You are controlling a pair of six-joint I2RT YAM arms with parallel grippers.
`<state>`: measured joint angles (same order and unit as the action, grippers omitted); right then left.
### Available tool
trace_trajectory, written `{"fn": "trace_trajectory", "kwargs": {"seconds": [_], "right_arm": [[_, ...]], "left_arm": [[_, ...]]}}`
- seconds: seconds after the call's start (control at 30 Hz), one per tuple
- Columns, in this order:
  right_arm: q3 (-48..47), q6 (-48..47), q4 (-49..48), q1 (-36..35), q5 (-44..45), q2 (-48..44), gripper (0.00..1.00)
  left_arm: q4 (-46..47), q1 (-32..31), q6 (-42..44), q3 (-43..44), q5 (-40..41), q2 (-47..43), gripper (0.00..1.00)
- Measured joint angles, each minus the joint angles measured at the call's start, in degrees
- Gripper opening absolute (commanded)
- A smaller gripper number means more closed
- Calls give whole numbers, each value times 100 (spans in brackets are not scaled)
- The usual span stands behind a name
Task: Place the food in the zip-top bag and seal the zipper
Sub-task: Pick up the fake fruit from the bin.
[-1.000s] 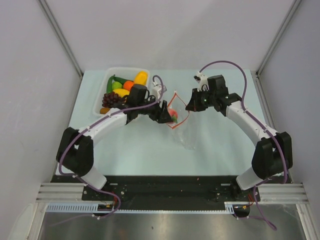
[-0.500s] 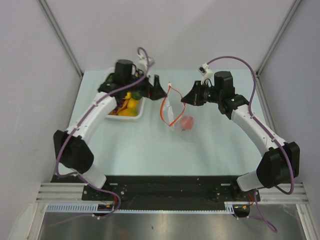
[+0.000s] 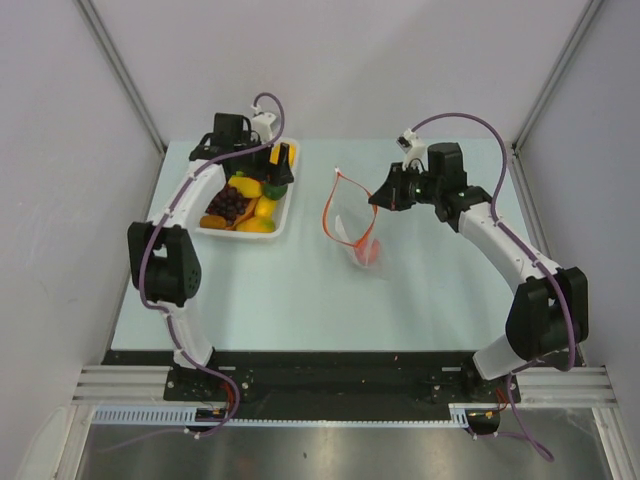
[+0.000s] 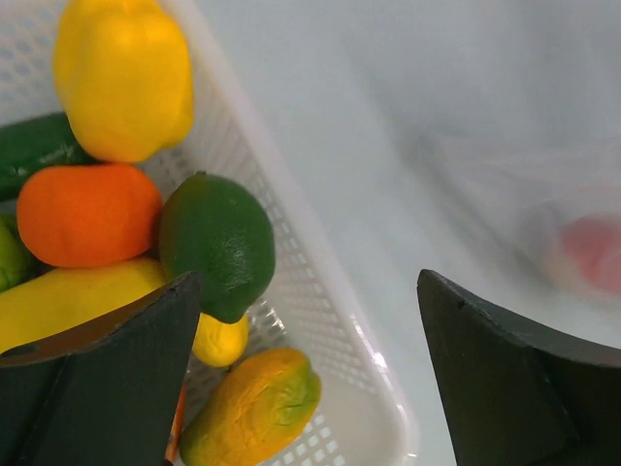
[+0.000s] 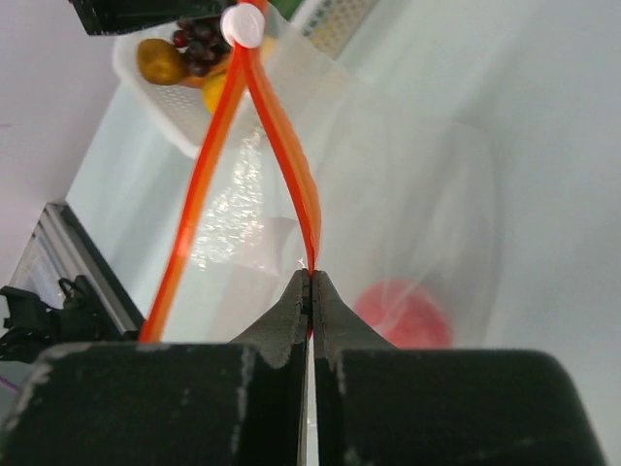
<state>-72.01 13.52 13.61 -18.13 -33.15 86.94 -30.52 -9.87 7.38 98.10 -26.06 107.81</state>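
Observation:
The clear zip-top bag (image 3: 349,222) hangs mouth-open at the table's middle, with a pink-red fruit (image 3: 367,252) at its bottom. My right gripper (image 3: 378,200) is shut on the red-orange zipper (image 5: 309,223), pinching the strip at its fingertips (image 5: 310,279). The fruit shows through the plastic in the right wrist view (image 5: 403,316). My left gripper (image 3: 283,162) is open and empty above the right end of the white tray (image 3: 288,212). Between its fingers (image 4: 307,320) lie a green lime (image 4: 215,243), a small lemon (image 4: 219,341) and an orange-green mango (image 4: 254,408). A yellow pepper (image 4: 121,78) and an orange (image 4: 87,214) lie beside them.
The tray also holds dark grapes (image 3: 226,200) and a dark green cucumber (image 4: 34,150). A white slider (image 5: 243,23) sits at the far end of the zipper. Grey walls with metal rails close in the table on three sides.
My left gripper has let the pink-red fruit go into the bag and swung back left to the tray. The right gripper still holds the zipper, the bag now hanging with the fruit.

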Motion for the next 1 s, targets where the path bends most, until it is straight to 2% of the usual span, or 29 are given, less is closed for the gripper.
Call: {"fn": "trace_trajectory", "kwargs": {"seconds": [0.23,0.37,0.47,0.73,1.0], "right_arm": [[22,-186,105,297,15,127,0],[22,-238,111,289,-13,127,0],[22,-212,96,306,-15,127,0],[22,-155,-20,310,-37,127,0],[22,-170,-20,308,-70,146,0]], "left_arm": [[-358,4,540,179,557,629,86],[-326,33,428,173,636,643,79],[-256,98,83,146,459,667,78],[37,501,-1003,-103,57,999,81],[162,551,-1425,-101,-144,1292,85]]}}
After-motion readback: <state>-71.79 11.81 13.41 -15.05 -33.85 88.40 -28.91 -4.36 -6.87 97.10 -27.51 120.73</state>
